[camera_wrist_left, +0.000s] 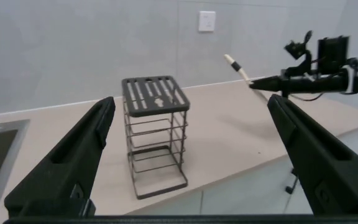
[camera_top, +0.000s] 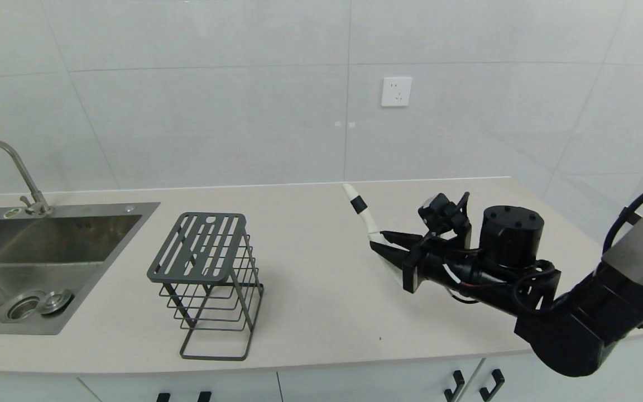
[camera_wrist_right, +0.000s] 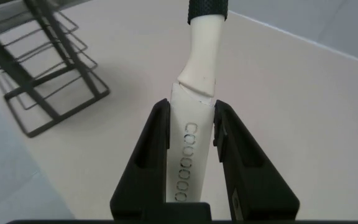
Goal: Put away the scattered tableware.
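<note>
Holding a white utensil (camera_top: 361, 212) is my right gripper (camera_top: 388, 245); both fingers are clamped flat against the sides of its broad perforated end. The right wrist view confirms the grip (camera_wrist_right: 191, 112), with the utensil (camera_wrist_right: 201, 62) running straight out between the fingers. Its slim handle carries a black band (camera_top: 358, 204) and points from the gripper toward 11 o'clock in the head view. The left wrist view places the utensil (camera_wrist_left: 238, 67) in the air, clear of the counter (camera_top: 310, 290).

My left gripper (camera_wrist_left: 191, 102) is spread wide and holds nothing.

A dark wire rack (camera_top: 204, 273) stands upright on the counter, its slotted top plate uppermost. The held utensil lies at 3 o'clock of the rack, well apart from it. The rack also shows in the left wrist view (camera_wrist_left: 154, 130) and, in part, in the right wrist view (camera_wrist_right: 42, 68).

A steel sink (camera_top: 76, 234) lies at 9 o'clock of the rack, with a faucet (camera_top: 3, 167) at its back edge. A wall socket (camera_top: 396, 91) sits at 12 o'clock of the right gripper.
</note>
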Available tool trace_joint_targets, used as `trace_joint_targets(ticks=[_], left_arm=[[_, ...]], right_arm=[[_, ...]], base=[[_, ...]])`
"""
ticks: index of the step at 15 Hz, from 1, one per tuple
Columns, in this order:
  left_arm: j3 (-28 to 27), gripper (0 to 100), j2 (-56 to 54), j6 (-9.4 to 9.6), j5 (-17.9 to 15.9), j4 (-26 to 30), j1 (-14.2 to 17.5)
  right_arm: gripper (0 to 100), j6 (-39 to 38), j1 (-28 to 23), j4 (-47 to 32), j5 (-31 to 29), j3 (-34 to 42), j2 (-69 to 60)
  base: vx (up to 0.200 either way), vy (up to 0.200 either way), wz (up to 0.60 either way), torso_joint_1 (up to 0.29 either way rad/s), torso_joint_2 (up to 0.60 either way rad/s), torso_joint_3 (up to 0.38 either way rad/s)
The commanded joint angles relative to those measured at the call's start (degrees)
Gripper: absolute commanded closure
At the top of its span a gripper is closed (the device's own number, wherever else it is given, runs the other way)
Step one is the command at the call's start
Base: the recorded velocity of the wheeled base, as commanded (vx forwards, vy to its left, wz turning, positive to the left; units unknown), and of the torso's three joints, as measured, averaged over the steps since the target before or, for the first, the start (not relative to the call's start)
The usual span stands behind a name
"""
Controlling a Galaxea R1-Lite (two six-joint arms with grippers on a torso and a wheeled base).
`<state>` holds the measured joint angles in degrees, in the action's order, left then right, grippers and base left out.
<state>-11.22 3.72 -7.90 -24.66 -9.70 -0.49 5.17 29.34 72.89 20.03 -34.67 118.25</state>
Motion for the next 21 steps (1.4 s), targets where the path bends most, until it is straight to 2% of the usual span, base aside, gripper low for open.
trace_joint_targets(ticks=[1, 3, 5, 6, 7, 8, 9, 11, 13, 14, 15, 20, 21], left_arm=[[-6.98, 0, 11.66, -0.19, -5.22, -0.76, -0.04], [-11.81, 0, 20.19, 0.08, -10.23, -0.84, -0.04], [-16.47, 0, 28.98, 0.08, -14.1, -1.37, -0.13], [-18.84, 0, 34.34, 0.43, -15.15, -2.16, -0.39], [-18.84, 0, 34.34, 0.43, -15.15, -2.16, -0.39], [-21.13, 0, 41.11, 1.04, -15.94, -4.45, -3.29], [-21.92, 0, 48.05, 1.13, -15.86, -9.1, -9.36], [-21.13, 0, 56.31, 1.4, -15.86, -14.55, -16.56], [-19.72, 0, 63.61, 1.48, -15.86, -21.06, -22.19], [-19.02, 0, 65.8, 1.48, -15.68, -23.78, -23.77], [-17.44, 0, 69.58, 1.4, -15.59, -28.88, -26.06], [-16.21, 0, 83.82, 1.04, -15.5, -50.68, -28.08], [-16.29, 0, 85.67, 0.96, -15.42, -53.67, -28.87]], right_arm=[[100, 0.46, 0.1, 2.17, 2.91, 2.68, -1.35], [100, 0.63, 0.1, 4.81, 5.46, 3.47, -1.88], [100, 0.1, 0.45, 11.66, 7.92, 4.35, -1.35], [100, -0.07, 0.89, 13.33, 8.1, 4.52, -1.18], [100, -0.07, 0.89, 13.33, 8.1, 4.52, -1.18], [100, -0.16, 1.68, 13.51, 8.1, 4.52, -1.35], [100, -0.16, 2.74, 13.95, 8.8, 4.44, -1.44], [100, -0.33, 4.5, 15.44, 8.97, 4.17, -0.74], [100, -1.83, 5.81, 17.11, 8.97, 3.82, -0.48], [100, -2.27, 6.17, 17.11, 9.06, 3.73, -0.65], [100, -2.27, 6.25, 17.11, 9.33, 3.56, -1.0], [100, -2.36, 6.34, 17.11, 11.26, 1.62, -2.32], [100, -2.36, 6.43, 17.11, 11.26, 1.01, -2.32]], base=[[0.0, 0.0, 0.0, 0.0, 0.0, 0.0], [0.0, 0.0, 0.0, 0.0, 0.0, 0.0], [0.0, 0.0, 0.0, 0.0, 0.0, 0.0], [0.0, 0.0, 0.0, 0.0, 0.0, 0.0], [0.0, 0.0, 0.0, 0.0, 0.0, 0.0], [0.0, 0.0, 0.0, 0.0, 0.0, 0.0], [0.0, 0.0, 0.0, 0.0, 0.0, 0.0], [0.0, 0.0, 0.0, 0.0, 0.0, 0.0], [0.0, 0.0, 0.0, 0.0, 0.0, 0.0], [0.0, 0.0, 0.0, 0.0, 0.0, 0.0], [0.0, 0.0, 0.0, 0.0, 0.0, 0.0], [0.0, 0.0, 0.0, 0.0, 0.0, 0.0], [0.0, 0.0, 0.0, 0.0, 0.0, 0.0]])
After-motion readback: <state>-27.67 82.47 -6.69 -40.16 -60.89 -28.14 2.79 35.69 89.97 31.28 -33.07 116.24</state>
